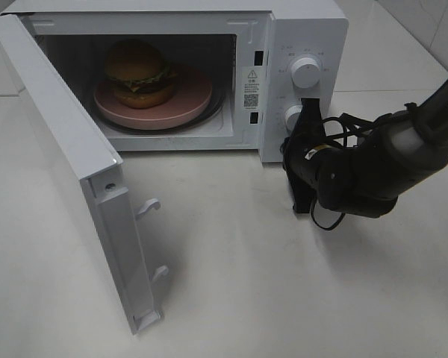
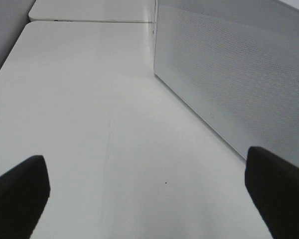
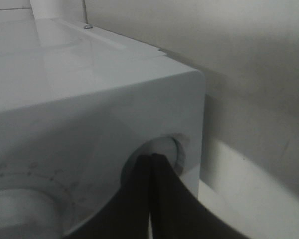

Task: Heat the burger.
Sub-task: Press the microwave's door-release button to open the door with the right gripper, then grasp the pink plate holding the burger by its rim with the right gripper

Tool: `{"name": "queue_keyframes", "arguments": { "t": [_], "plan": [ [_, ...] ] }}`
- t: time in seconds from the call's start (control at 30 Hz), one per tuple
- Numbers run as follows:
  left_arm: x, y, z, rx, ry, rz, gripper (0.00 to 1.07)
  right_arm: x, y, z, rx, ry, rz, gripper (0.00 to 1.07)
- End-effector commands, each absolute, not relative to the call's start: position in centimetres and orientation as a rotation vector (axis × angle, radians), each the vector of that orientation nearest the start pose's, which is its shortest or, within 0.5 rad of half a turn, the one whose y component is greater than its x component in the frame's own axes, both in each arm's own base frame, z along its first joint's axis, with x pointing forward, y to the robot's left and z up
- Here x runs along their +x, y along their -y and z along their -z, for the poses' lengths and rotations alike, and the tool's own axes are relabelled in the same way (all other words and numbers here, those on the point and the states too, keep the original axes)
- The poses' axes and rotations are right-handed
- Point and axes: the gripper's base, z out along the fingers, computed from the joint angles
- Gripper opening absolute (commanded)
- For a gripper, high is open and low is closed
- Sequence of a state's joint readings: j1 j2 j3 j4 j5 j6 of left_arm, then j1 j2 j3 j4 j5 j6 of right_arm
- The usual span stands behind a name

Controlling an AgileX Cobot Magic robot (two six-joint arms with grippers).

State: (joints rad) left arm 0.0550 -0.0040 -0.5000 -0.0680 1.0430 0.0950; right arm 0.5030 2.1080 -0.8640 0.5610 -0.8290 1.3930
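Note:
The burger (image 1: 138,72) sits on a pink plate (image 1: 198,101) inside the white microwave (image 1: 313,33), whose door (image 1: 67,156) stands wide open to the left. My right gripper (image 1: 309,112) is shut with nothing in it, its tips at the lower knob (image 1: 292,116) of the control panel, below the upper knob (image 1: 305,72). In the right wrist view the shut gripper (image 3: 152,157) meets that knob (image 3: 170,148); whether it touches is unclear. My left gripper (image 2: 147,174) is open over bare table, beside the door's perforated panel (image 2: 229,74). It is out of the exterior high view.
The open door juts toward the table's front left, with two latch hooks (image 1: 149,205) on its edge. The right arm (image 1: 388,160) and its cables reach in from the right. White table (image 1: 239,283) spreads in front of the microwave.

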Motion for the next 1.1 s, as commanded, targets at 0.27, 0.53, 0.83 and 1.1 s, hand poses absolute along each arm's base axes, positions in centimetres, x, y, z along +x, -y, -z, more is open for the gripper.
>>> {"name": "queue_keyframes", "arguments": {
  "t": [0.27, 0.53, 0.83, 1.1],
  "plan": [
    [-0.7, 0.7, -27.8, 0.044, -1.997, 0.001, 1.00, 32.0, -14.3, -11.3, 1.402, -1.610, -1.100, 0.00],
    [-0.7, 0.7, -27.8, 0.044, -1.997, 0.001, 1.00, 29.2, -13.6, -12.4, 1.340, -1.773, -1.048, 0.00],
    [-0.7, 0.7, -27.8, 0.044, -1.997, 0.001, 1.00, 26.7, -13.3, -14.5, 1.118, -2.094, -0.860, 0.02],
    [-0.7, 0.7, -27.8, 0.044, -1.997, 0.001, 1.00, 25.1, -13.2, -16.9, 0.691, -2.313, -0.710, 0.05]
  ]
}}
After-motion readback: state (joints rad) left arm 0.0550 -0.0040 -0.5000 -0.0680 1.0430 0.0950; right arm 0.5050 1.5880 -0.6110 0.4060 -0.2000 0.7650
